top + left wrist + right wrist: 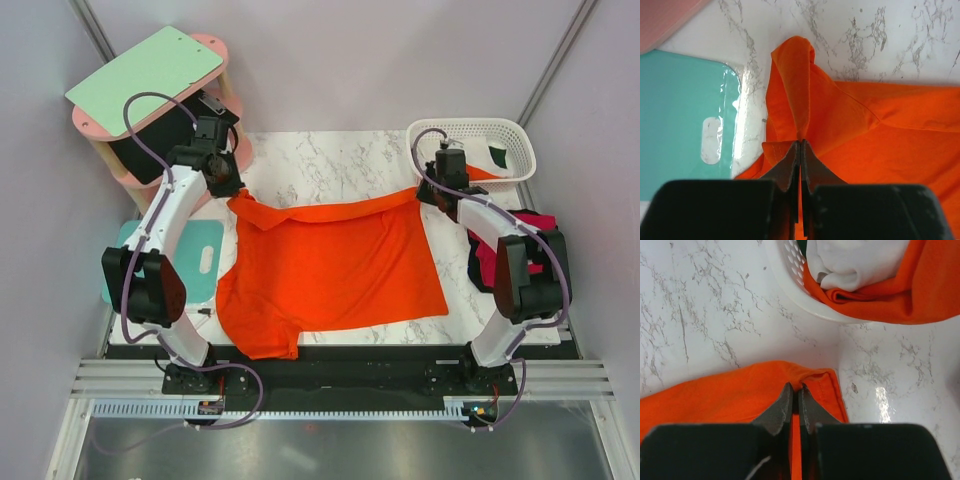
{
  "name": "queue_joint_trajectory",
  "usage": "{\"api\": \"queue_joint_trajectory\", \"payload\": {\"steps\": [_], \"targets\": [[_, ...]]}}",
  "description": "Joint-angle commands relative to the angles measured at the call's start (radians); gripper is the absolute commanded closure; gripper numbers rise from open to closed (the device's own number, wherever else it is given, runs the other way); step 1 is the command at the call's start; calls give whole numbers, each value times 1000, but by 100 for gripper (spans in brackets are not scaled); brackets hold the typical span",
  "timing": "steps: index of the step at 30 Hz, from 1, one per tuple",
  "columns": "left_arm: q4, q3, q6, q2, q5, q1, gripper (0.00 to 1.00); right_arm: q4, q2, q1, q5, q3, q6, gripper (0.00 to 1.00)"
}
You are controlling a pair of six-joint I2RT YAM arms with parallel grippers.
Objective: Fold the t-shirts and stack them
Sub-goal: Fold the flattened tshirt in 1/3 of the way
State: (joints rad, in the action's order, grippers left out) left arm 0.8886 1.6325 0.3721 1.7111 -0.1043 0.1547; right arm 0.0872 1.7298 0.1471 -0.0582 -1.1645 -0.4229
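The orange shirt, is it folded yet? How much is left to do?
Not folded yet. Done: the orange shirt lies spread on the table. In hand: the left gripper and right gripper each pinch a far corner of it. Left: every fold, the stack, plus more shirts waiting in the basket and the red shirt at the right edge.

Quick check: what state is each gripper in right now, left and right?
Left gripper: closed, fingers pinching the orange t-shirt at its far left corner.
Right gripper: closed, pinching the same shirt's far right corner.
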Motion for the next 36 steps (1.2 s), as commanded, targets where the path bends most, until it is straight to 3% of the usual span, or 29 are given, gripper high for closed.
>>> {"api": "queue_joint_trajectory", "payload": {"steps": [1,24,26,27,28,29,31,32,33,36], "targets": [[16,-63,24,-94,-35,2,98,34,-76,-11,-31,26,10,100],[154,-419,30,-312,-126,52,98,115,-55,-12,-43,146,3,100],[194,-427,33,-329,-161,71,89,140,-53,-12,-17,147,7,100],[208,-422,40,-334,-173,74,77,147,-55,-12,-9,149,9,99],[240,-398,50,-341,-204,78,52,157,-58,-11,-2,152,16,86],[246,-387,57,-359,-224,82,42,158,-74,-11,3,164,16,51],[239,-346,70,-386,-244,86,1,148,-120,-11,-2,178,21,28],[208,-336,70,-404,-244,86,0,137,-139,-7,-5,190,24,8],[188,-330,59,-407,-238,86,0,122,-160,-1,-15,195,26,2],[99,-312,50,-361,-212,85,0,86,-211,32,-31,195,52,2]]}}
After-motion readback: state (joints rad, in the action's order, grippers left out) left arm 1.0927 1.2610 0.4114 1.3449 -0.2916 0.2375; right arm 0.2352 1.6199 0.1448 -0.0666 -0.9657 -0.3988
